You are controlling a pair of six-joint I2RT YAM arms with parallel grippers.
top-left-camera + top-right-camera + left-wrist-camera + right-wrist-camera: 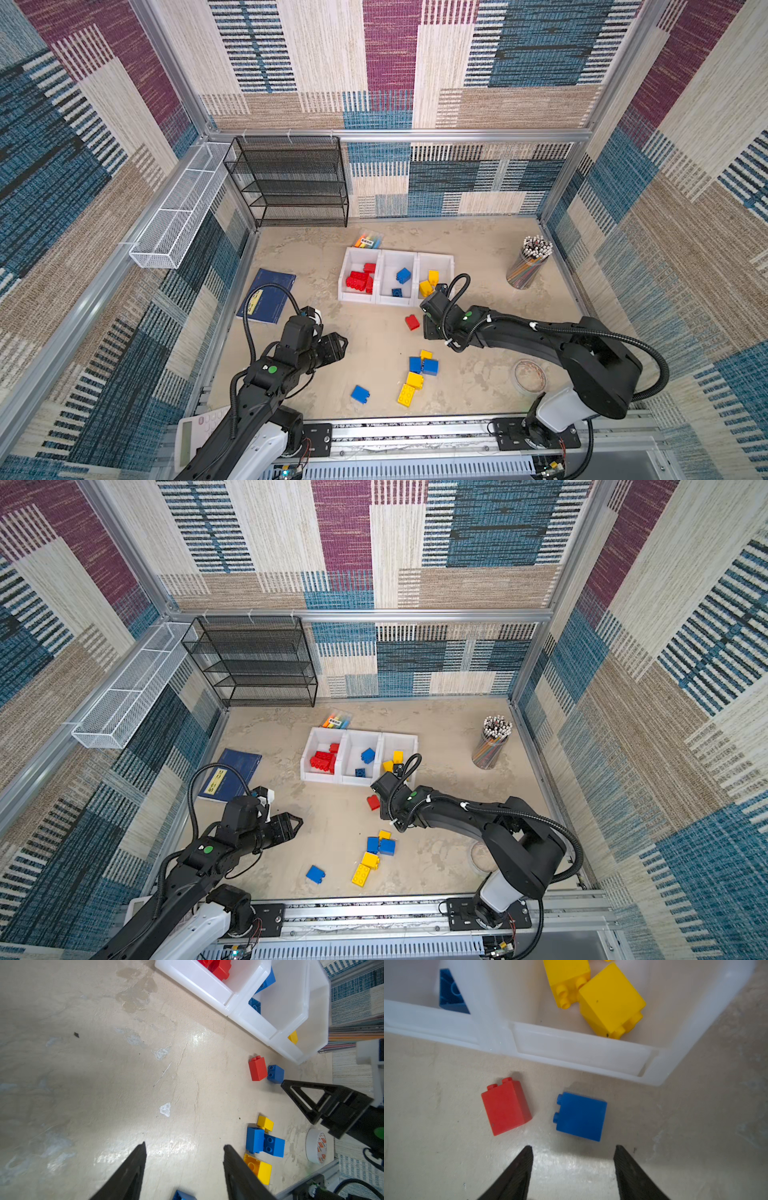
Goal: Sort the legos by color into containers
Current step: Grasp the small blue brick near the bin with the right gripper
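Observation:
Three joined white containers (357, 296) hold red legos (360, 279), blue legos (403, 275) and yellow legos (428, 284), from left to right. My right gripper (573, 1147) hovers open just in front of the yellow container's lip (581, 1051). A loose blue lego (581, 1116) and a red lego (505, 1107) lie just beyond its fingertips. My left gripper (185, 1146) is open and empty over bare floor at the left (343, 343). Several blue and yellow legos (415, 364) lie clustered near the front. One blue lego (360, 394) sits apart from them.
A black mesh rack (291, 183) and a white wire basket (178, 216) stand at the back left. A blue book (268, 296) lies left of the containers and a marker pack (368, 240) behind them. A pencil cup (528, 264) and a tape roll (528, 376) are on the right.

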